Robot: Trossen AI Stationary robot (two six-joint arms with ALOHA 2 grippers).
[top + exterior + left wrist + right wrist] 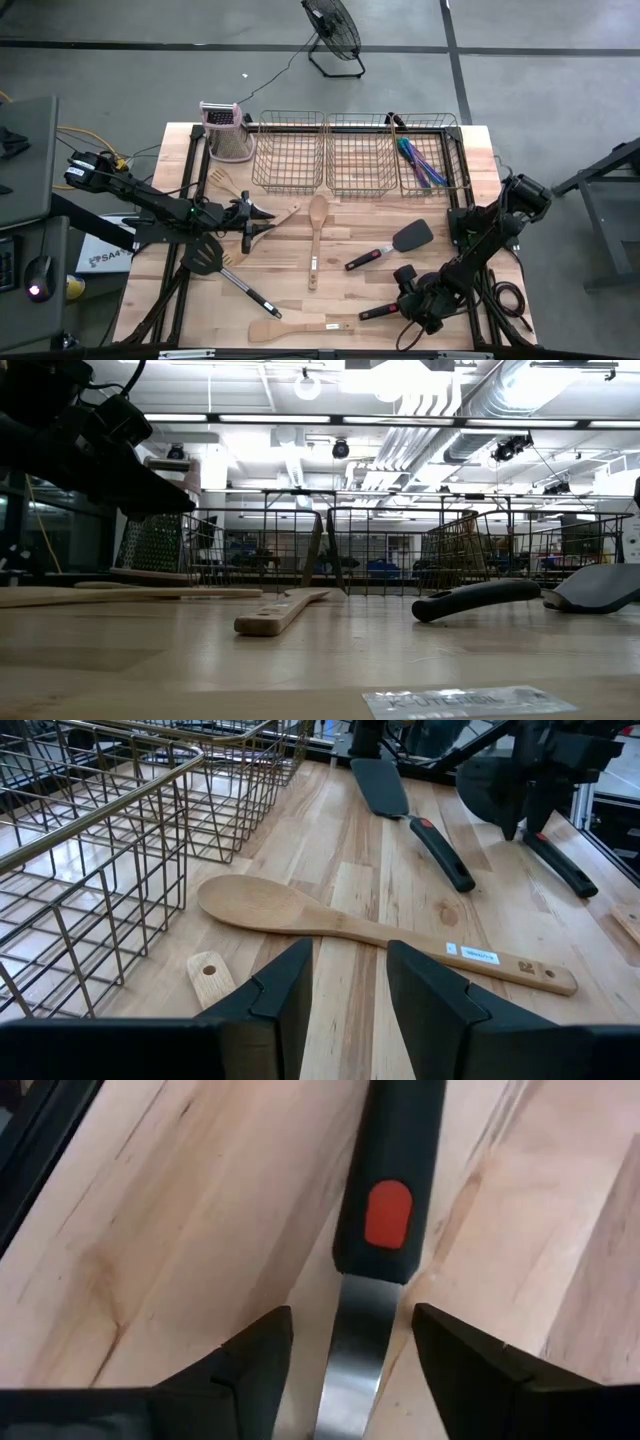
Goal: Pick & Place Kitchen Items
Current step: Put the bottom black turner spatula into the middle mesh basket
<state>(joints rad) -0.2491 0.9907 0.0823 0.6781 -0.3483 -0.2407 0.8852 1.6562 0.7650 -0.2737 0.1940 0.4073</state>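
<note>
Right gripper (350,1345): lowered at the table's front right; its fingers (245,1355) are spread to either side of the metal neck of a black spatula (385,1180), just below the handle's red spot. No contact between fingers and neck is seen.
Gripped-at spatula: seen from above, it lies near the front right edge (378,311), mostly covered by the arm.
Left gripper (345,995): held low over the table's left half, pointing toward the centre; its fingers (285,990) are parted with nothing between them, above a wooden utensil.
Wooden spoon (350,927): lies flat at the table's middle just ahead of the left gripper, bowl toward the baskets, a label near its handle end.
Second black spatula (392,245): lies right of the spoon, blade toward the right basket, apart from both grippers.
Slotted black spatula (222,270): lies at front left, partly under the left arm.
Wooden spatula (295,328): lies along the front edge, between the two arms.
Other wooden utensils (225,183): lie in front of the grater, near the left gripper.
Blue-purple cutlery (420,163): rests inside the rightmost basket.
Baskets (290,150): three wire baskets stand in a row at the back.
Grater (228,130): stands upright at the back left, beside the baskets.
Table (350,290): light wood planks.
</note>
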